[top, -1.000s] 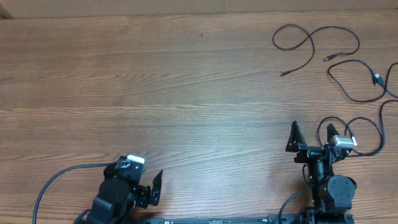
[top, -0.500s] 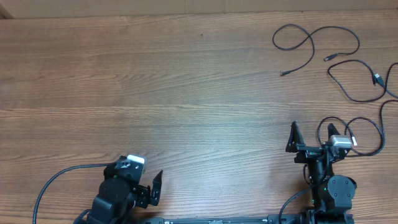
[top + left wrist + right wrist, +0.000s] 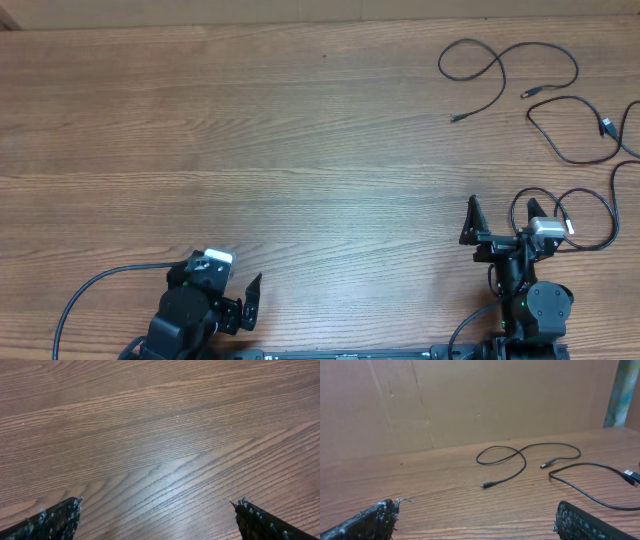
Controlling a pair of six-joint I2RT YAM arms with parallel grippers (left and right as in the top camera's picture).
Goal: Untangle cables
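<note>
Three thin black cables lie at the far right of the table. The first cable (image 3: 500,70) loops widely, and both its plug ends lie free. The second cable (image 3: 565,150) curves beside it. The third cable (image 3: 613,195) runs along the right edge toward my right arm. In the right wrist view the first cable (image 3: 520,457) and the second cable (image 3: 587,484) lie apart, well ahead of the fingers. My right gripper (image 3: 498,222) (image 3: 477,517) is open and empty, short of the cables. My left gripper (image 3: 240,300) (image 3: 157,512) is open and empty over bare wood at the front left.
A brown cardboard wall (image 3: 470,400) stands behind the table's far edge. A thick black arm wire (image 3: 90,290) curls at the front left by the left arm. The wooden tabletop (image 3: 250,150) stretches between the two arms.
</note>
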